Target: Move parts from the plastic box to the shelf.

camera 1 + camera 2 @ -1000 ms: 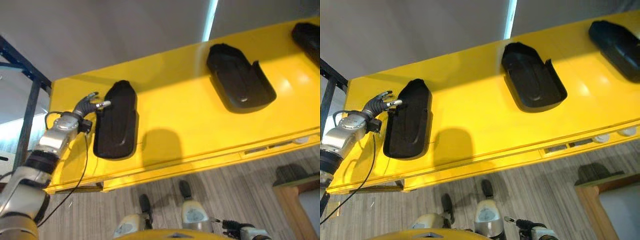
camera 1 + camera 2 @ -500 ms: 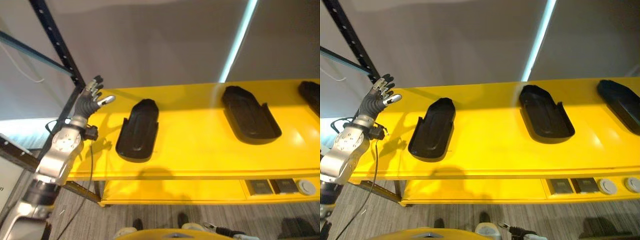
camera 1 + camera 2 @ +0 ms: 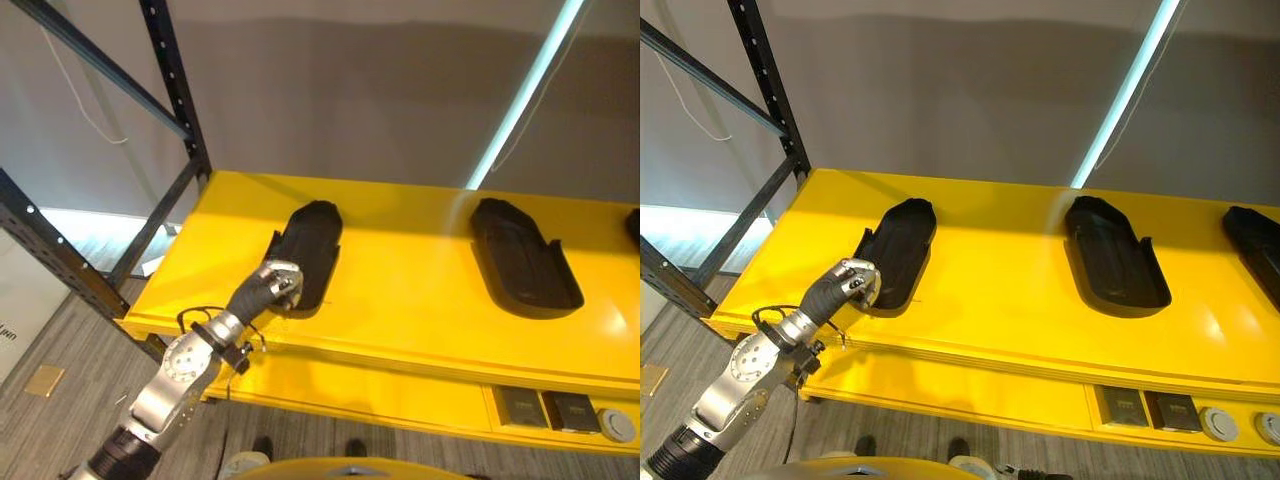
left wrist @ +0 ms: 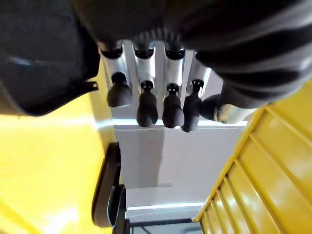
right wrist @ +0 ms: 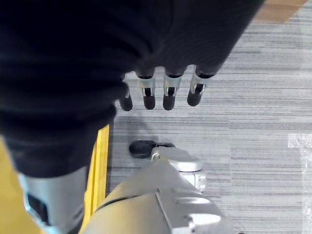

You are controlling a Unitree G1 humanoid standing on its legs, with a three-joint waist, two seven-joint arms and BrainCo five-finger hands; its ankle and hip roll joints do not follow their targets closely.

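Note:
Three black moulded parts lie on the yellow shelf (image 3: 410, 290): one at the left (image 3: 310, 245), one in the middle (image 3: 525, 265) and one at the far right edge (image 3: 1255, 245). My left hand (image 3: 268, 290) hovers at the near end of the left part, over the shelf's front edge. Its fingers (image 4: 146, 105) are curled in and hold nothing, with the left part (image 4: 39, 63) close beside them. My right hand (image 5: 156, 95) hangs low over the grey floor, its fingers loose and holding nothing.
A dark metal rack post (image 3: 175, 90) with slanted braces stands at the shelf's left end. Small square and round fittings (image 3: 545, 408) sit in the shelf's front panel at the lower right. A grey wall rises behind the shelf.
The camera has shifted, so the whole shelf sits differently. My left hand has moved from beside the rack post to the near end of the left part, which lies as before.

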